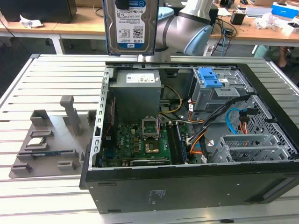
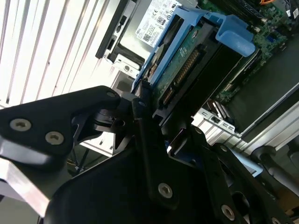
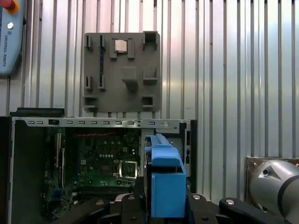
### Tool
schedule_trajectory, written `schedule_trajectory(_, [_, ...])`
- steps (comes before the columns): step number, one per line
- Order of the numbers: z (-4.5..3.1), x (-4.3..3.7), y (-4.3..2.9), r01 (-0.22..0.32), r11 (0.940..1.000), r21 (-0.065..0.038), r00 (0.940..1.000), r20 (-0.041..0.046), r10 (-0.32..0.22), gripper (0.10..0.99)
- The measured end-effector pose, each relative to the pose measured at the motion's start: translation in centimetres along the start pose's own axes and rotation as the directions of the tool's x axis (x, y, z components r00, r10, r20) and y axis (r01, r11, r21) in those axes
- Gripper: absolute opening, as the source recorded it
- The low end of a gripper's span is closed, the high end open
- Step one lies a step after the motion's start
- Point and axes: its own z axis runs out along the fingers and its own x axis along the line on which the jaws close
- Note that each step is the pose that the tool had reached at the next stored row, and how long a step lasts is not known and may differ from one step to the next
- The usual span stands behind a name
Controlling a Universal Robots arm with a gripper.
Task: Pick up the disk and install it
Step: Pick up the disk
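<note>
- Presently the disk (image 1: 131, 25) hangs upright high in the exterior view, with its white-and-blue label facing the camera and its blue bracket running down both sides.
- It is above the rear edge of the open computer case (image 1: 187, 186), over the grey power supply (image 1: 138, 88), and touches neither.
- In the second wrist view the gripper (image 2: 166, 116) is clamped on the disk (image 2: 187, 60), with black fingers (image 2: 140, 112) pressed against its sides. The drive's green circuit board and connector edge face back towards the gripper.
- In the first wrist view the blue bracket of the disk (image 3: 166, 186) stands out from the gripper (image 3: 163, 198), and the case interior lies beyond it.
- Inside the case the green motherboard (image 1: 140, 140) lies flat. A grey metal bay with a blue latch (image 1: 209, 77) sits towards the exterior view's right.
- A grey fixture tray (image 1: 51, 135) lies on the slatted metal table (image 1: 46, 79), beside the case on the exterior view's left.
- A small square chip (image 1: 38, 141) rests in one of the tray's pockets.
- The silver-and-blue arm (image 1: 187, 23) stands behind the case.
</note>
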Motion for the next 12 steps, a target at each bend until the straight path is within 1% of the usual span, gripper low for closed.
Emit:
schedule_trajectory(2, [-0.04,0.01,-0.87,0.000,1.0000,0.000,1.0000,0.0000,0.000,0.365])
schedule_trajectory(5, [-0.09,0.03,-1.83,0.000,1.0000,0.000,1.0000,0.0000,0.000,0.365])
schedule_trajectory(6, [-0.13,0.05,-2.64,0.000,1.0000,0.000,1.0000,0.0000,0.000,0.365])
schedule_trajectory(7, [-0.15,0.06,-3.03,0.000,1.0000,0.000,1.0000,0.0000,0.000,0.365])
schedule_trajectory(11, [-0.20,0.07,-3.92,0.000,1.0000,0.000,1.0000,0.0001,0.000,0.365])
schedule_trajectory(12, [-0.22,0.08,-4.33,0.000,1.0000,0.000,1.0000,-0.0001,0.000,0.365])
